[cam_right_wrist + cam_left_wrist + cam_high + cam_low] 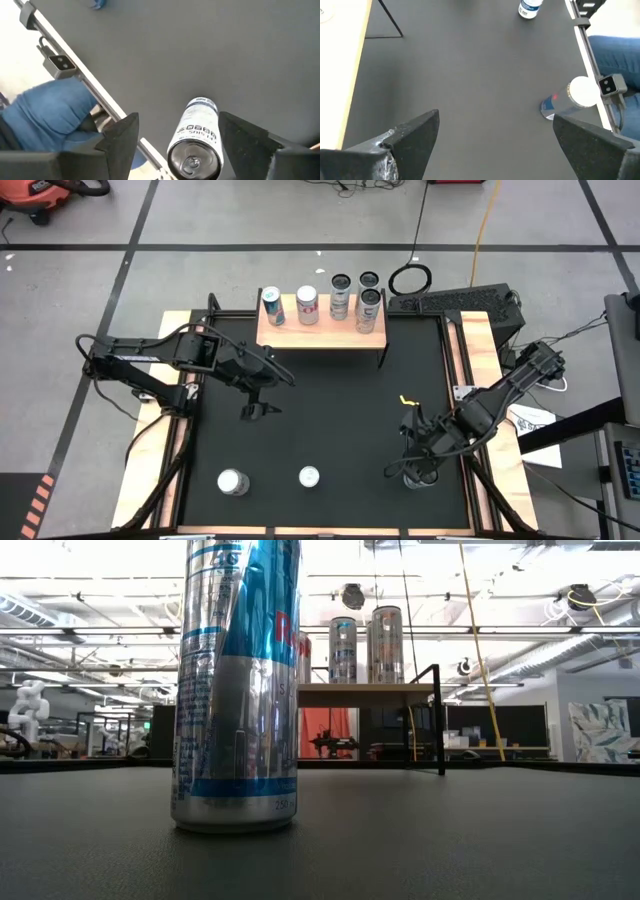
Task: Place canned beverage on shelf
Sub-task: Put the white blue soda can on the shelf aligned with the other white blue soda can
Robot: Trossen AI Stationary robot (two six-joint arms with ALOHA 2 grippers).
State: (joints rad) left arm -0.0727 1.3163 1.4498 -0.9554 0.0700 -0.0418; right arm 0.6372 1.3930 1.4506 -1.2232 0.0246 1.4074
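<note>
Can point(195, 142): upright on desk point(330, 410), between the parted, not yet clenched fingers of right pincer point(177, 145). Left pincer point(495, 145): released, idle. Shelf point(320, 330): well apart.

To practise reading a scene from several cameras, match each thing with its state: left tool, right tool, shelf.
Things:
1. left tool
2. right tool
3. shelf

States:
A. carries five upright cans
B. straddles a standing can at the mat's near edge
C. open above bare black mat, holding nothing

Pairs: 1-C, 2-B, 3-A
</note>
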